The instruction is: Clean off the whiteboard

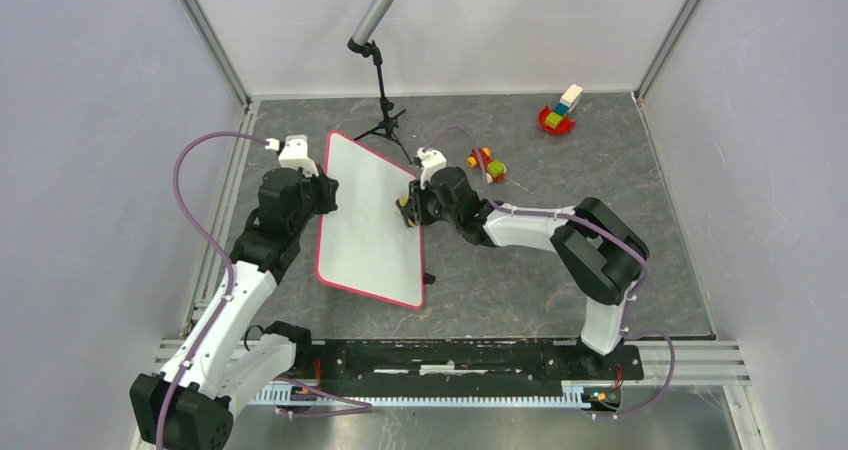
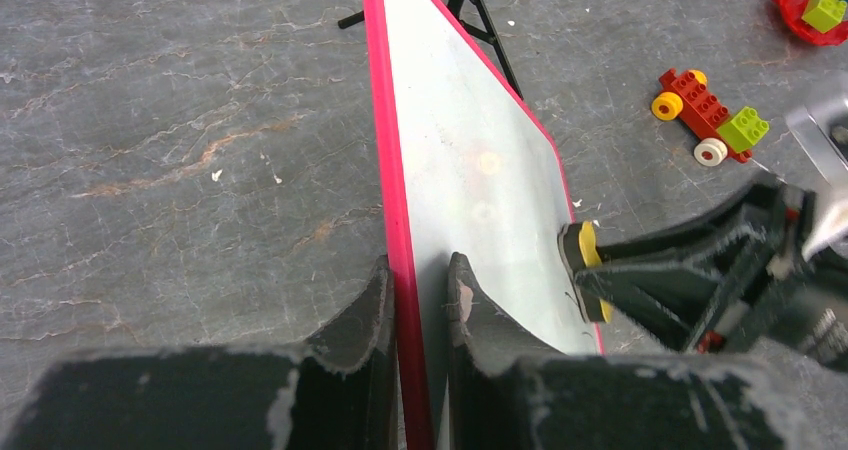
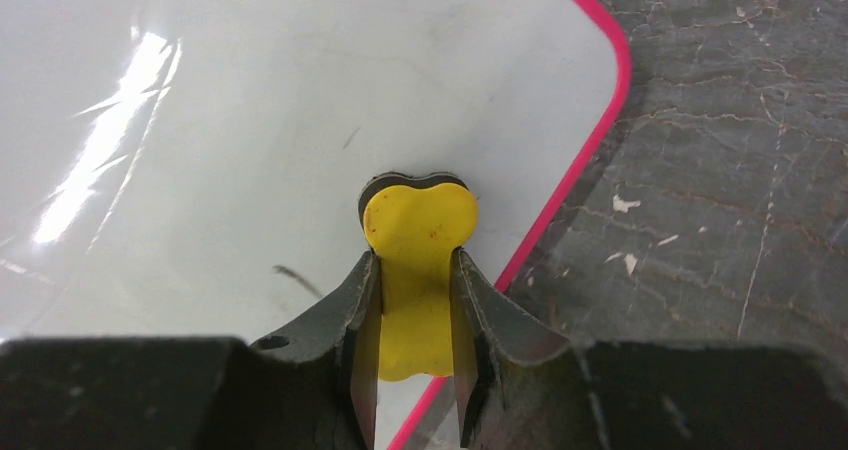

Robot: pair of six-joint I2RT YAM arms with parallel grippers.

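The table (image 1: pixel 560 270) has a grey, stone-like surface with pale veins. Light walls (image 1: pixel 100 120) close it on three sides, with metal posts (image 1: pixel 205 30) in the far corners. In the top view, a black tripod stand (image 1: pixel 385 120) carrying a grey tube stands at 12 o'clock. A small pile of colour blocks (image 1: pixel 560 113) lies at 1 o'clock, and a toy car (image 1: pixel 486 162) made of bricks is nearer to the centre. The whiteboard (image 1: pixel 370 220), white with a pink rim, is a little left of the centre, with its long sides running roughly from 12 to 6 o'clock. Whether it lies flat or leans, I cannot tell. The left gripper (image 2: pixel 415 290) is at the board's 9 o'clock edge, with one finger on each side of the pink rim, closed narrowly on it. The right gripper (image 3: pixel 415 270) is at the board's 3 o'clock edge and pinches a yellow eraser (image 3: pixel 418 215) between both fingers. The dark pad of the eraser appears to be against the white face, near a rounded corner. A short dark stroke (image 3: pixel 292 275) shows on the board at 8 o'clock from the eraser.
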